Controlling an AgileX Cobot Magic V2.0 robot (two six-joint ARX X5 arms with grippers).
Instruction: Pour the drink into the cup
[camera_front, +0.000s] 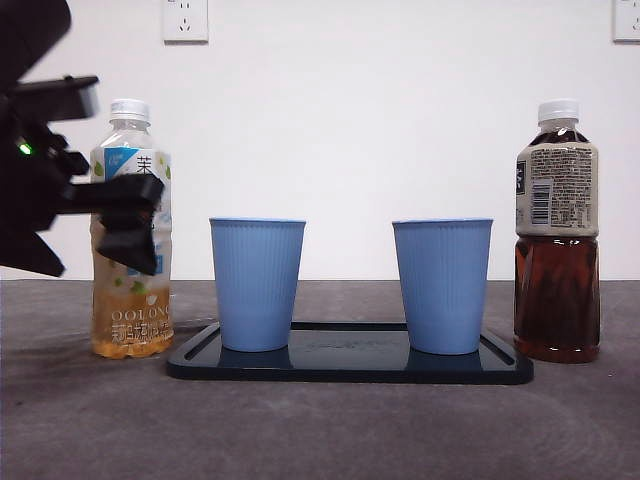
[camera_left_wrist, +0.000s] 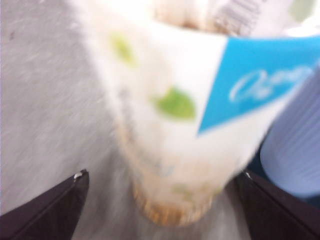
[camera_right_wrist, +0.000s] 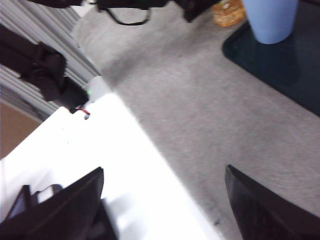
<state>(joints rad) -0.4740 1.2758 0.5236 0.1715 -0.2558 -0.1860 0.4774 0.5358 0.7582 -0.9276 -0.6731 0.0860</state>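
Note:
A pale oolong tea bottle (camera_front: 132, 300) with a white cap stands at the left of the table, next to a dark tray (camera_front: 350, 365). Two blue cups stand on the tray, one at the left (camera_front: 257, 283) and one at the right (camera_front: 441, 285). My left gripper (camera_front: 128, 225) is open around the oolong bottle's middle. In the left wrist view the bottle (camera_left_wrist: 175, 125) is blurred and sits between the jaws of the left gripper (camera_left_wrist: 162, 175), with a gap on each side. My right gripper (camera_right_wrist: 162, 172) is open and empty, away over the table's edge.
A dark tea bottle (camera_front: 557, 235) with a white cap stands to the right of the tray. The right wrist view shows the tray's corner (camera_right_wrist: 280, 65), one blue cup (camera_right_wrist: 270, 20), and a white surface (camera_right_wrist: 100, 175) beside the grey table.

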